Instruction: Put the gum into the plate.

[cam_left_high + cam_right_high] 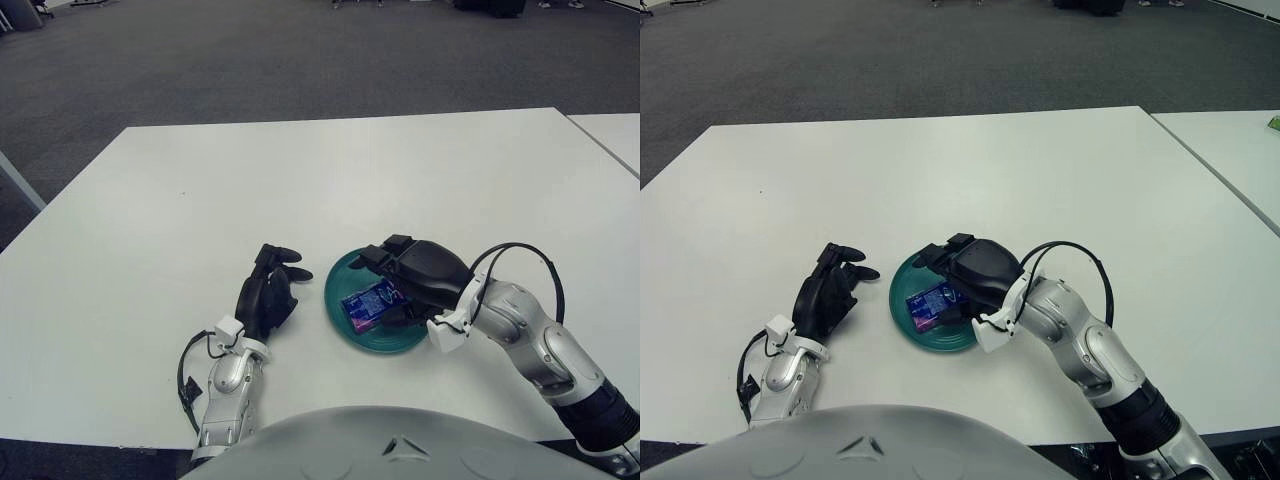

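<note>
The gum (pixel 368 303), a small blue and purple pack, lies flat inside the teal plate (pixel 345 270) near the table's front edge. My right hand (pixel 392 285) hovers over the plate's right half, just right of the pack. Its upper fingers (pixel 380 252) are lifted off the pack and spread, and the thumb sits low beside it. The hand appears open, with the pack lying free. My left hand (pixel 270 290) shows just left of the plate, fingers relaxed and holding nothing.
The white table (pixel 300 180) stretches away bare behind the plate. A second white table's corner (pixel 615 135) stands at the far right, across a narrow gap. Dark carpet lies beyond.
</note>
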Robot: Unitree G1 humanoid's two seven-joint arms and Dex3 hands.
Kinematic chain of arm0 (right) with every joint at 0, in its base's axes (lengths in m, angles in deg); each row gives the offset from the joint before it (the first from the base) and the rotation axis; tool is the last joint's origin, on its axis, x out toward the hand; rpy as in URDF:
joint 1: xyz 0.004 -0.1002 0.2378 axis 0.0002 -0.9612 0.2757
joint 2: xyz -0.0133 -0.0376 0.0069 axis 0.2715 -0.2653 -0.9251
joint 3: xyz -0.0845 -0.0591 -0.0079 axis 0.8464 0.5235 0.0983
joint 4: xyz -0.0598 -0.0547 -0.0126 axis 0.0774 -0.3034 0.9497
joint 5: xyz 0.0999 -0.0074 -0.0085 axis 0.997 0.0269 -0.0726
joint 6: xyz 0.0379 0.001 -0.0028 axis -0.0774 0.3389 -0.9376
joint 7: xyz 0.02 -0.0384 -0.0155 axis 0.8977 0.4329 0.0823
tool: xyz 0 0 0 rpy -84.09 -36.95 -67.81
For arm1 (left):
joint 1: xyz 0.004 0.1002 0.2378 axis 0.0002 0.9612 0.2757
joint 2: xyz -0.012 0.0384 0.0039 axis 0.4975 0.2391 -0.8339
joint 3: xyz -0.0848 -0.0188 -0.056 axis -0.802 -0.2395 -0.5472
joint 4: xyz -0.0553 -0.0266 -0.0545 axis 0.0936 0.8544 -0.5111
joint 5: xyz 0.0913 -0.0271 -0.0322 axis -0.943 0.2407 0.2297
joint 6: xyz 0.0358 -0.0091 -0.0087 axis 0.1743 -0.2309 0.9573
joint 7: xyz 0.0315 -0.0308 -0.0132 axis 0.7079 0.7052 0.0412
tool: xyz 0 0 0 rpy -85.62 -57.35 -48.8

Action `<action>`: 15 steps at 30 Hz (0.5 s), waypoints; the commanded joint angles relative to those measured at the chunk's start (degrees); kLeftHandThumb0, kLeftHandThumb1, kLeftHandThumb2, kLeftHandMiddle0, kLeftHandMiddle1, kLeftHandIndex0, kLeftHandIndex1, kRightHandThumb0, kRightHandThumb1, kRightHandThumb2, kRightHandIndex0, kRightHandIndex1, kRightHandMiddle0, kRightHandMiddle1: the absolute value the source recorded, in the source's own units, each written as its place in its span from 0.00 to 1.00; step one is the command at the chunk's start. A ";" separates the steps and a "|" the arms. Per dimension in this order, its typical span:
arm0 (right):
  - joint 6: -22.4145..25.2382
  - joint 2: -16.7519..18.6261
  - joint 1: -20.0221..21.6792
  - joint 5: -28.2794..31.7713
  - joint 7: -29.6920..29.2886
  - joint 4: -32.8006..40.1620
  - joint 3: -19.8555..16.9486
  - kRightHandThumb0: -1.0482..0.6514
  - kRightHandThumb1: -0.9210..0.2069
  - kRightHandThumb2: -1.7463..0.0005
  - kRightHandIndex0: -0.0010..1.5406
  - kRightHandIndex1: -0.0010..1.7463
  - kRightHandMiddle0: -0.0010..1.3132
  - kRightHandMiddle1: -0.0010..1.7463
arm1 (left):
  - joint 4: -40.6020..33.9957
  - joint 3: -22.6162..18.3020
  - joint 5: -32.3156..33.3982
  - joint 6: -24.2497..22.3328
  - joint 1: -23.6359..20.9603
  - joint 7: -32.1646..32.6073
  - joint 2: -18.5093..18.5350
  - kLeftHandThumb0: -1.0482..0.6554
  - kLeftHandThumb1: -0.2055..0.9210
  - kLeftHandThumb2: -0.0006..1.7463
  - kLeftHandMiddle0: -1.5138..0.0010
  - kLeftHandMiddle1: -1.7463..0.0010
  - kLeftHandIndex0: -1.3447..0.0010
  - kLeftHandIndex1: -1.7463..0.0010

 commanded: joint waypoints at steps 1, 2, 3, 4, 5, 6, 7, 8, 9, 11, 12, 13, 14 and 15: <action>0.60 0.22 1.27 1.63 1.27 0.01 -0.81 0.00 0.00 0.51 0.17 0.08 0.00 0.24 | 2.03 -0.55 0.40 -1.49 0.32 0.56 0.15 0.06 1.00 0.50 0.76 0.15 0.92 0.05; 0.67 0.26 1.31 1.81 1.53 0.04 -0.85 0.00 0.00 0.51 0.17 0.08 0.00 0.24 | 2.05 -0.58 0.42 -1.56 0.31 0.61 0.14 0.06 1.00 0.50 0.77 0.15 0.92 0.05; 0.73 0.27 1.37 2.02 1.82 0.08 -0.88 0.00 0.00 0.51 0.17 0.08 0.00 0.24 | 2.09 -0.62 0.39 -1.60 0.31 0.67 0.15 0.06 1.00 0.50 0.77 0.14 0.92 0.04; 0.73 0.25 1.42 2.19 1.99 0.04 -0.92 0.00 0.00 0.51 0.17 0.07 0.00 0.23 | 2.18 -0.63 0.33 -1.60 0.27 0.72 0.13 0.06 1.00 0.50 0.77 0.14 0.92 0.04; 0.76 0.25 1.48 2.39 2.18 0.02 -0.96 0.00 0.00 0.51 0.17 0.07 0.00 0.23 | 2.20 -0.62 0.24 -1.56 0.31 0.74 0.13 0.06 1.00 0.50 0.77 0.14 0.93 0.04; 0.80 0.24 1.55 2.61 2.40 0.01 -1.00 0.00 0.00 0.51 0.17 0.07 0.00 0.23 | 2.18 -0.60 0.16 -1.52 0.36 0.77 0.11 0.06 1.00 0.50 0.77 0.14 0.93 0.04; 0.82 0.25 1.59 2.75 2.56 0.01 -1.03 0.00 0.00 0.50 0.17 0.07 0.00 0.23 | 2.16 -0.59 0.10 -1.49 0.40 0.78 0.09 0.06 1.00 0.50 0.77 0.14 0.93 0.04; 0.85 0.26 1.61 2.83 2.67 0.03 -1.05 0.00 0.00 0.50 0.17 0.06 0.00 0.22 | 2.14 -0.59 0.07 -1.47 0.43 0.79 0.08 0.06 1.00 0.50 0.77 0.14 0.93 0.04; 0.82 0.21 1.69 3.05 2.79 -0.04 -1.12 0.00 0.00 0.50 0.17 0.06 0.00 0.22 | 2.20 -0.60 0.08 -1.42 0.39 0.81 0.01 0.06 1.00 0.50 0.77 0.14 0.93 0.04; 0.78 0.17 1.78 3.29 2.95 -0.13 -1.21 0.00 0.00 0.50 0.17 0.06 0.00 0.22 | 2.30 -0.64 0.10 -1.35 0.33 0.82 -0.08 0.06 1.00 0.50 0.77 0.14 0.94 0.04; 0.86 0.26 1.80 3.71 2.99 -0.16 -1.39 0.00 0.00 0.50 0.17 0.06 0.00 0.22 | 2.35 -0.66 0.24 -1.25 0.31 0.66 -0.08 0.06 1.00 0.50 0.77 0.15 0.94 0.04; 0.87 0.29 1.79 4.03 2.99 -0.22 -1.56 0.00 0.00 0.49 0.18 0.06 0.00 0.22 | 2.44 -0.65 0.30 -1.15 0.27 0.57 -0.10 0.06 1.00 0.51 0.76 0.15 0.94 0.05; 1.01 0.48 1.70 4.46 2.85 -0.26 -1.80 0.00 0.00 0.49 0.18 0.06 0.00 0.22 | 2.49 -0.63 0.40 -1.08 0.26 0.44 -0.11 0.06 1.00 0.51 0.76 0.15 0.94 0.05; 1.11 0.60 1.64 4.76 2.75 -0.29 -1.96 0.00 0.00 0.49 0.18 0.06 0.00 0.22 | 2.53 -0.60 0.46 -1.03 0.25 0.36 -0.11 0.06 1.00 0.51 0.76 0.15 0.94 0.05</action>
